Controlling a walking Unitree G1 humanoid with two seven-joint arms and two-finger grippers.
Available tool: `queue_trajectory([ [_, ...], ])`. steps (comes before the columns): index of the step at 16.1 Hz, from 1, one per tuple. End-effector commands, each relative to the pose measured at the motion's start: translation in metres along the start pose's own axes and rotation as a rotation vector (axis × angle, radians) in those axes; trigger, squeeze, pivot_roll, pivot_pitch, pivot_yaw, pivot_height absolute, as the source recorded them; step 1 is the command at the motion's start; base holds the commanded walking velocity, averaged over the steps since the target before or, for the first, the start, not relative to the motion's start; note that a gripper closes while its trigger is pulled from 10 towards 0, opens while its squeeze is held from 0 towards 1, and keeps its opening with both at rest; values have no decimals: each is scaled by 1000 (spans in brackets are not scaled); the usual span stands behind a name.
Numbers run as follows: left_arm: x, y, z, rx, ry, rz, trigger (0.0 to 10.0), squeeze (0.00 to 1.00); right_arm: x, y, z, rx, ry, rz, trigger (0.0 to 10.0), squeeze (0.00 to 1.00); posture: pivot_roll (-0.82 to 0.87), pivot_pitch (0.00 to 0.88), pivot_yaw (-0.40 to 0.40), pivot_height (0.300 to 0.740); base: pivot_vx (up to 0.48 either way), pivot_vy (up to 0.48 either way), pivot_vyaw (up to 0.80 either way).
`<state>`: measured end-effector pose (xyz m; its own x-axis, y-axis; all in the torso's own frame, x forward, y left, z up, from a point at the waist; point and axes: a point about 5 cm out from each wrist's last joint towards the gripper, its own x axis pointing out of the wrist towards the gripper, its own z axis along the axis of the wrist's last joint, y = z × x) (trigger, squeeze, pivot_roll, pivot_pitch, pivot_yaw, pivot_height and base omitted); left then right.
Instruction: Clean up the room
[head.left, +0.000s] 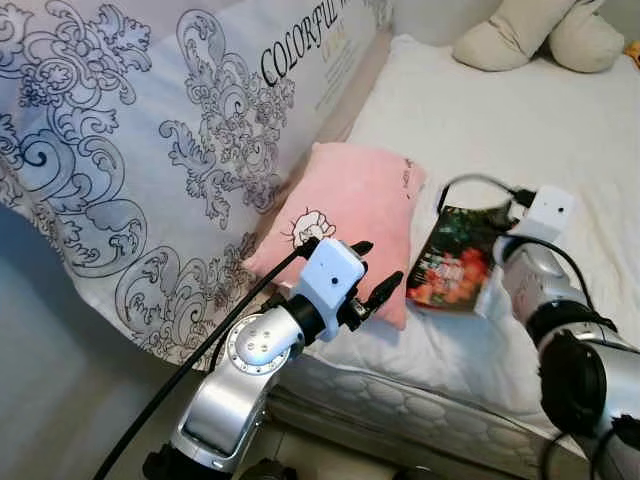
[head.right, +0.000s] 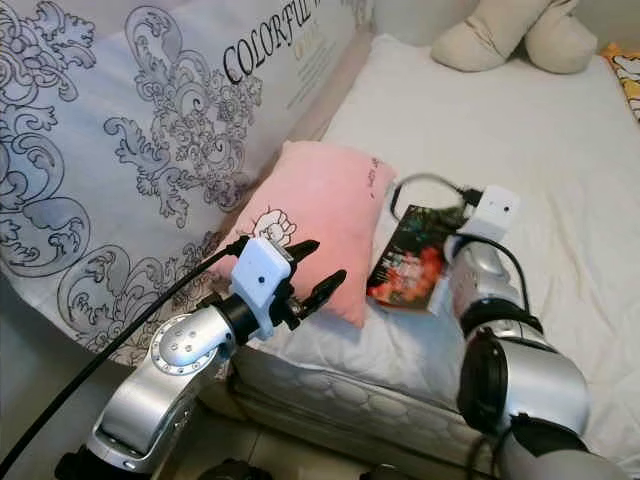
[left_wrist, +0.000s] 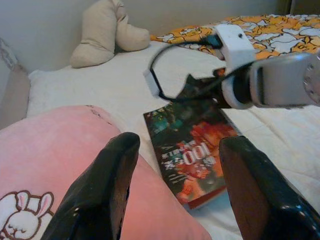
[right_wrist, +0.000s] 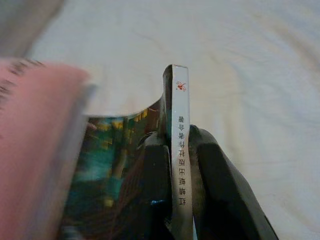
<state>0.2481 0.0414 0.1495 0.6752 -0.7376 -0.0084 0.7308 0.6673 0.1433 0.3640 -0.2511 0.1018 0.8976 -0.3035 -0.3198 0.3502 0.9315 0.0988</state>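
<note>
A dark book with red flowers on its cover lies on the white bed, tilted up at one edge. My right gripper is shut on its white spine; the right wrist is just right of the book. A pink pillow with a rabbit print lies left of the book, leaning on the patterned headboard cover. My left gripper stands open at the pillow's near corner, nothing between its fingers. In the left wrist view the book lies beyond those fingers.
A large white cover with grey scroll patterns is draped over the headboard at the left. A beige plush toy sits at the bed's far end. An orange printed blanket covers the far right of the bed. Grey floor lies at the lower left.
</note>
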Motion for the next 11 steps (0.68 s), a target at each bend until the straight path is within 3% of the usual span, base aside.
queue_trajectory([
  [1,-2,-3,2,5,4,15,10000,0,-1,-4,-7,-130,7,-26,0,0,34,83,89,740,0,0,0],
  [6,-5,-5,5,-1,10,52,10000,0,-4,-8,-20,-252,44,-61,0,0,55,119,103,740,0,0,0],
  [9,-8,-5,6,-2,15,67,10000,0,-4,-3,-22,-224,45,-54,0,0,64,129,105,740,0,0,0],
  [10,-8,-5,6,-2,16,70,10000,0,-3,0,-16,-179,16,-56,0,902,64,129,105,740,0,0,0],
  [11,-8,-4,6,-1,18,75,10000,0,-2,1,-10,-144,-5,-64,10000,1000,63,127,104,740,0,0,0],
])
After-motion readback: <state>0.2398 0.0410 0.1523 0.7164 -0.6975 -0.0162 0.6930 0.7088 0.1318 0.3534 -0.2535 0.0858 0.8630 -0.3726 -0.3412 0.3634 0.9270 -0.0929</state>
